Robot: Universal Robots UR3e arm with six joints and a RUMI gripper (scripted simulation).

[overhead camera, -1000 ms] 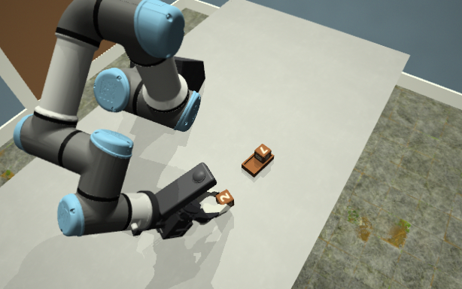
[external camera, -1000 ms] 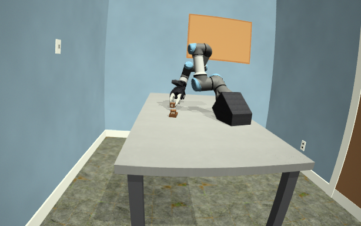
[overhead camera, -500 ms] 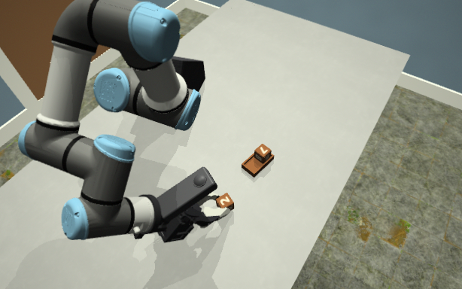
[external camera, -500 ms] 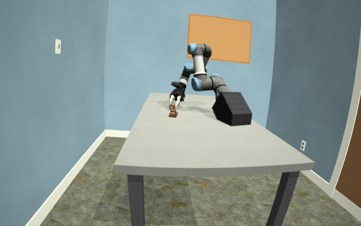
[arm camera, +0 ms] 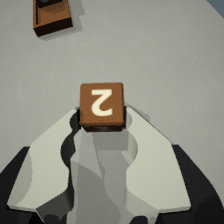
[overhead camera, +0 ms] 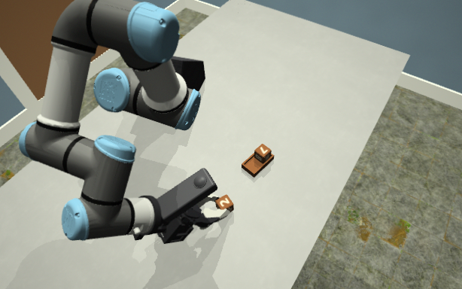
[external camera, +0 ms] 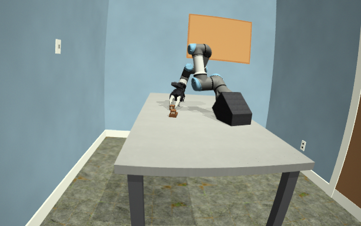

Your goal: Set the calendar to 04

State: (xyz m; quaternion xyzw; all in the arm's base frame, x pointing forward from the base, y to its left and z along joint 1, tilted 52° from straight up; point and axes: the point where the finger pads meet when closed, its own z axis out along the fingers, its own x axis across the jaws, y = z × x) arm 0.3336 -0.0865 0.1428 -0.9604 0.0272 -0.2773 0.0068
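Note:
My gripper (overhead camera: pixel 222 211) is shut on a brown cube (overhead camera: pixel 224 202) whose top face shows a white 2. It holds the cube low over the table, near the front left of the tray. In the wrist view the cube (arm camera: pixel 102 106) sits between the two white fingertips. The brown tray (overhead camera: pixel 256 162) lies on the table to the right and further back. A second cube (overhead camera: pixel 262 152) stands in the tray's far end, its top face showing a 7. The tray's near half is empty. The tray also shows at the top left of the wrist view (arm camera: pixel 51 16).
A black box (external camera: pixel 232 108) stands on the table by the arm's base. The table's edge (overhead camera: pixel 338 196) runs to the right of the tray, with the floor beyond it.

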